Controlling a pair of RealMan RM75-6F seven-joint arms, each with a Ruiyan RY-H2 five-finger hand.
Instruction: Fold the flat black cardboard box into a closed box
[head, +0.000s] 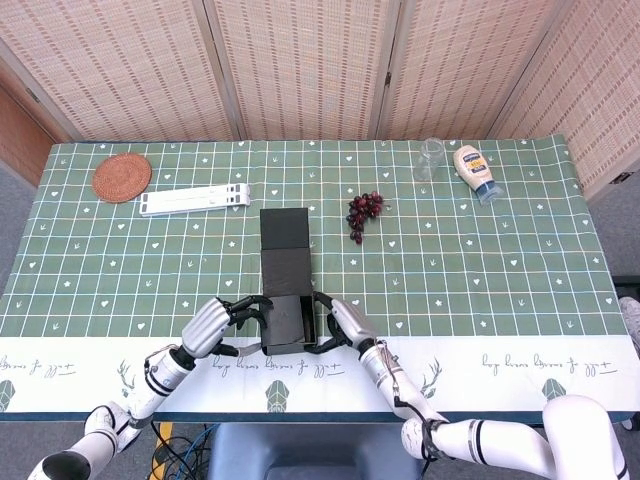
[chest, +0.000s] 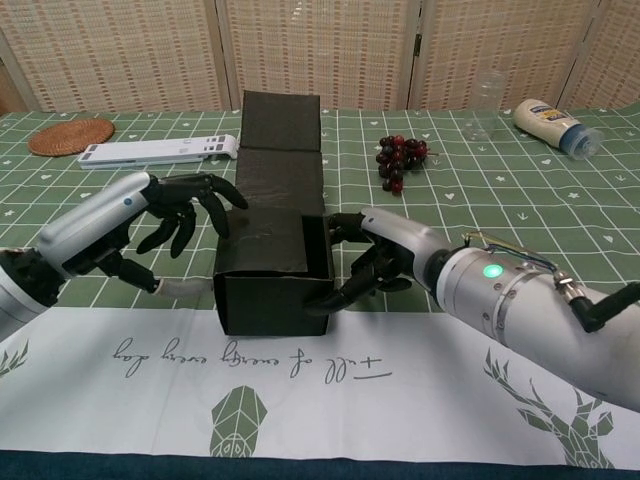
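Between my two hands at the near table edge sits the box (chest: 272, 265), partly folded. My left hand (chest: 165, 215) has fingers spread, tips on the folded-down left flap. My right hand (chest: 385, 262) presses curled fingers against the right wall. Behind, its lid panels rise up, left of the grapes (chest: 400, 155).

The black box (chest: 272, 270) stands half-folded on the surface (chest: 400, 360); the left hand (chest: 175, 215) presses its top flap, the right hand (chest: 375, 262) braces its side, grapes (chest: 400, 157) behind.
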